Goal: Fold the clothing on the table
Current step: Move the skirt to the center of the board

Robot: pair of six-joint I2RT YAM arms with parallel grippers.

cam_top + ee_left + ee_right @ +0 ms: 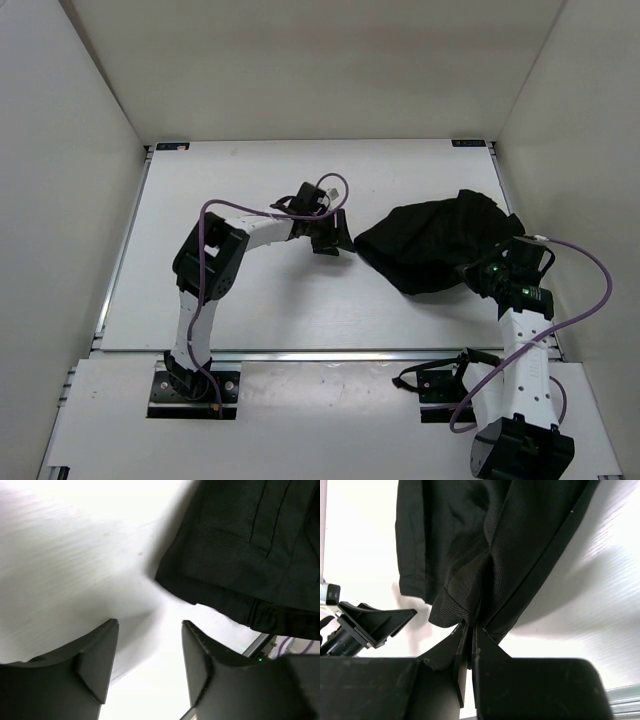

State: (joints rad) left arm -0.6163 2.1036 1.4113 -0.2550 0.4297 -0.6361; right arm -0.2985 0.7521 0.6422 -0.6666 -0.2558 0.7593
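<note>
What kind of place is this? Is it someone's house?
Probably a robot lab, not a house: plain white walls box in a white table, and a left arm and right arm are bolted at its near edge, handling black clothing.

A robotics lab test cell was indicated. A white table (270,310) was enclosed on three sides by plain white upright walls (70,200), so that a bare booth was formed. Thin silver rails (125,250) were fitted along the tabletop's edges. A left arm (205,270) and a right arm (525,370), both white and black, were mounted at the near edge, the left one on a black base plate (190,392). Purple cables (590,270) were looped along both
</note>
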